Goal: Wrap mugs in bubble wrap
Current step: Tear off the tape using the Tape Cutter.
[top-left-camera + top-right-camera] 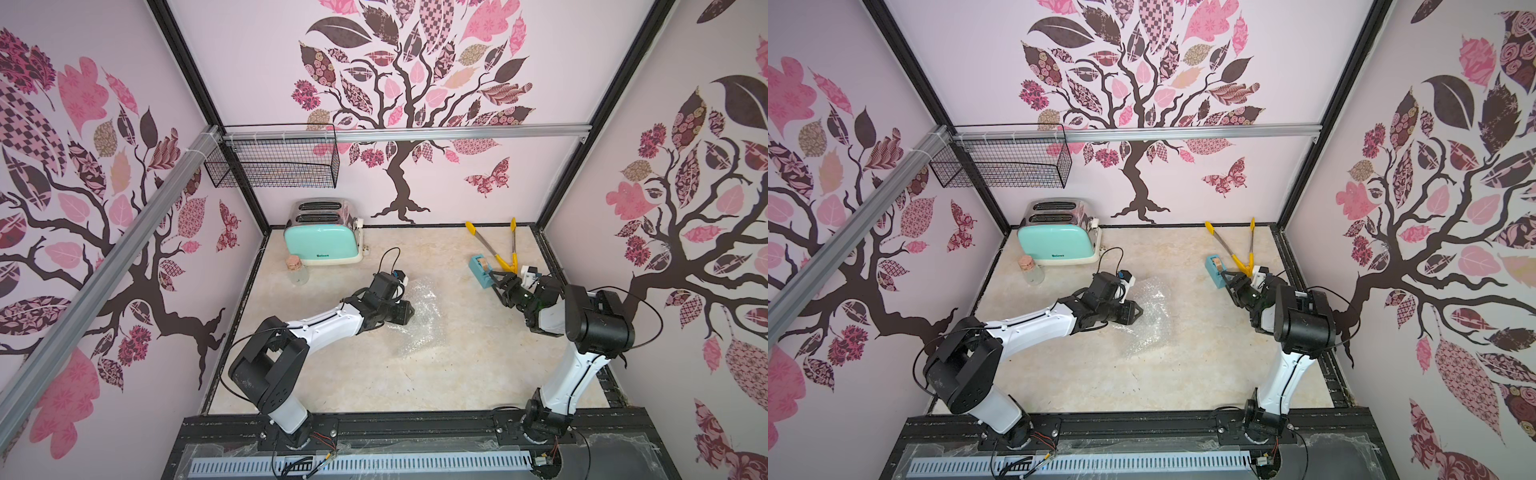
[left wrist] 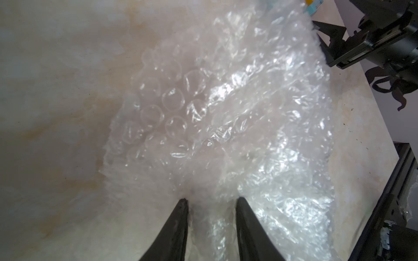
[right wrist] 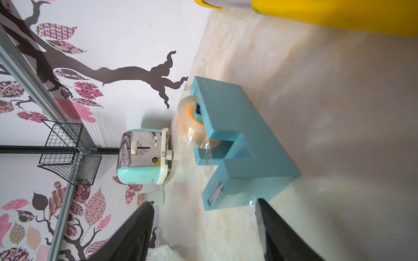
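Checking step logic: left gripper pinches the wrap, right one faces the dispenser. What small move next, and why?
Probably ease the right gripper forward and close on the tape at the cutter of the dispenser: its jaws stand open just short of it, while the left gripper pinches the bunched wrap, which looks ready for taping.

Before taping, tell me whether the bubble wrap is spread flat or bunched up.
Bunched up: the bubble wrap is creased and humped into a heap on the table, its gathered end held in the left gripper.
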You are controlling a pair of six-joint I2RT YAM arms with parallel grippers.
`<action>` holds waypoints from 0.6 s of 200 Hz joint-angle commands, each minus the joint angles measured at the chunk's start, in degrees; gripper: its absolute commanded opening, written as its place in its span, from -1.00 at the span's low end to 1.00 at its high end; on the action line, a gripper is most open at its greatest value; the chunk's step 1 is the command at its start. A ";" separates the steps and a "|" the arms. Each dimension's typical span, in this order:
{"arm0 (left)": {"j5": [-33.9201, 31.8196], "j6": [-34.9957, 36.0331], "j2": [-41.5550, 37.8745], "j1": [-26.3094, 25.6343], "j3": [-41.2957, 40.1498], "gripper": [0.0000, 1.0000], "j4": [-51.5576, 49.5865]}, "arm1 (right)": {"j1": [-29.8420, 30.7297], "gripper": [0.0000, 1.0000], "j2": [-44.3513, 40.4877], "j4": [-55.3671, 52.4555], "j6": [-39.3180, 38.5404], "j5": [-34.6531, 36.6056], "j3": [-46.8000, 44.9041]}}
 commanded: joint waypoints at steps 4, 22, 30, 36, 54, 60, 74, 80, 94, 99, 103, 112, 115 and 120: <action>1.39 -0.18 0.44 -0.84 -0.92 -0.25 -0.48 | -0.17 0.42 -3.41 1.21 0.46 -0.94 -1.46; 1.33 -0.18 0.34 -0.93 -0.93 -0.25 -0.50 | -0.16 0.32 -4.07 1.06 0.44 -1.01 -2.01; 1.30 -0.17 0.27 -0.96 -0.95 -0.25 -0.53 | -0.20 0.27 -4.42 0.96 0.38 -1.12 -2.22; 1.30 -0.18 0.18 -0.97 -0.92 -0.25 -0.50 | -0.16 0.24 -4.63 0.67 0.25 -1.23 -2.37; 1.30 -0.17 0.19 -1.01 -0.93 -0.25 -0.50 | -0.15 0.13 -5.26 -0.81 -0.69 -0.96 -2.48; 1.30 -0.17 0.22 -1.09 -0.84 -0.25 -0.52 | -0.18 0.12 -5.29 -1.34 -1.00 -0.88 -2.40; 1.30 -0.17 0.26 -1.06 -0.83 -0.25 -0.55 | -0.15 0.06 -5.02 -1.61 -1.25 -0.77 -2.37; 1.30 -0.11 0.25 -1.11 -0.85 -0.25 -0.52 | -0.16 0.05 -4.73 -1.56 -1.24 -0.73 -2.39; 1.30 -0.09 0.17 -1.12 -0.86 -0.25 -0.59 | -0.16 0.02 -4.08 -1.52 -1.18 -0.62 -2.22; 1.26 -0.09 0.16 -1.13 -0.83 -0.26 -0.55 | -0.15 0.02 -3.85 -1.51 -1.14 -0.54 -2.17; 1.22 -0.09 0.07 -1.18 -0.86 -0.25 -0.61 | -0.15 0.02 -3.72 -1.61 -1.06 -0.45 -2.13; 1.22 -0.09 0.07 -1.19 -0.87 -0.25 -0.57 | -0.15 0.04 -3.46 -1.67 -1.07 -0.20 -2.13; 1.22 -0.07 0.00 -1.15 -0.88 -0.25 -0.64 | -0.15 0.05 -3.40 -1.65 -1.18 -0.11 -2.13; 1.22 -0.09 -0.01 -1.10 -0.83 -0.25 -0.66 | -0.15 0.12 -3.23 -1.83 -1.26 -0.03 -2.13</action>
